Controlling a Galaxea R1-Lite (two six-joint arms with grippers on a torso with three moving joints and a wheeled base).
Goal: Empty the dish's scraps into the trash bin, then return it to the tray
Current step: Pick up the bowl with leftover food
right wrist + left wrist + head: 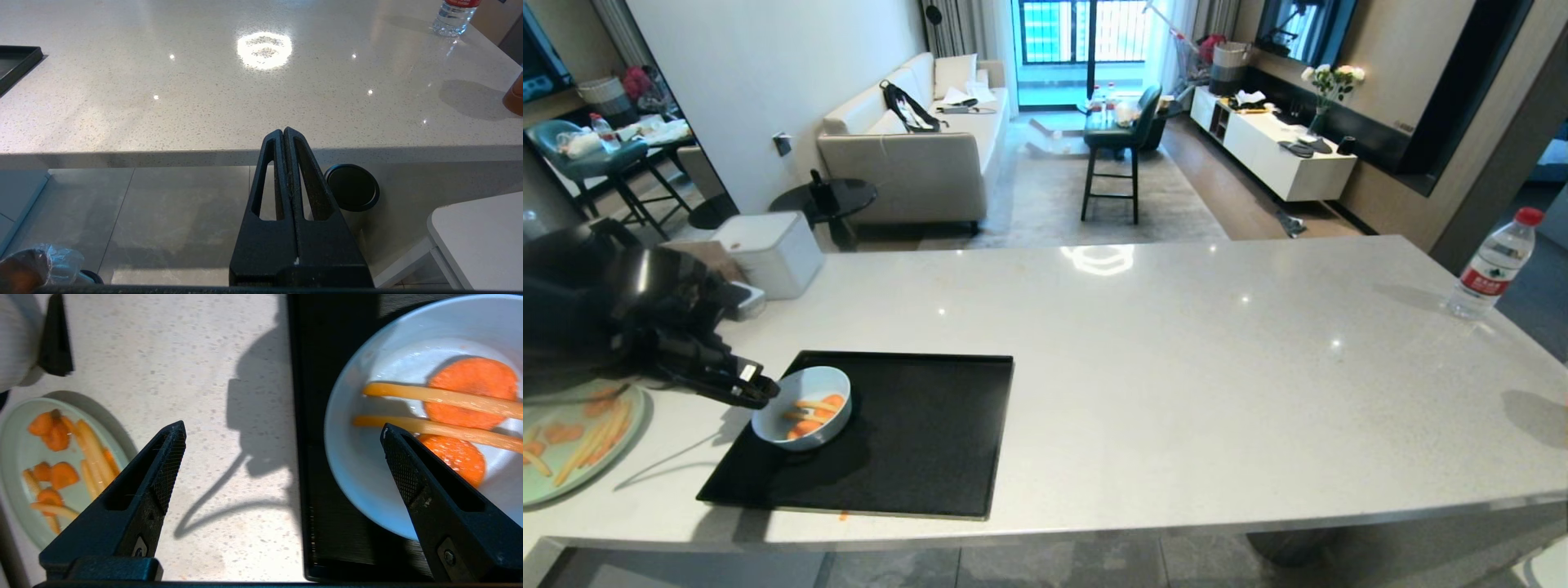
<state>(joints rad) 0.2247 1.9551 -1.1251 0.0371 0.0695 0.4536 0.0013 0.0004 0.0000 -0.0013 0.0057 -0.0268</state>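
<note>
The dish (805, 406), a small pale glossy bowl, stands at the left edge of the black tray (915, 441). The scraps (810, 414), orange slices and yellow sticks, lie inside it. My left gripper (754, 390) hovers at the dish's left rim, open and empty. In the left wrist view the gripper (282, 428) straddles the tray's edge (304, 465), with one finger above the dish (359, 465) and its scraps (470, 396), the other above bare counter. My right gripper (283, 130) is shut on nothing, parked higher than the counter's front edge. The trash bin (36, 267) shows only its crinkled liner on the floor.
A pale-green plate (572, 445) with more orange and yellow pieces lies left of the tray, under my left arm. A white box (768, 253) stands at the back left and a water bottle (1494, 265) at the far right. A dark black-topped cylinder bin (352, 187) stands on the floor.
</note>
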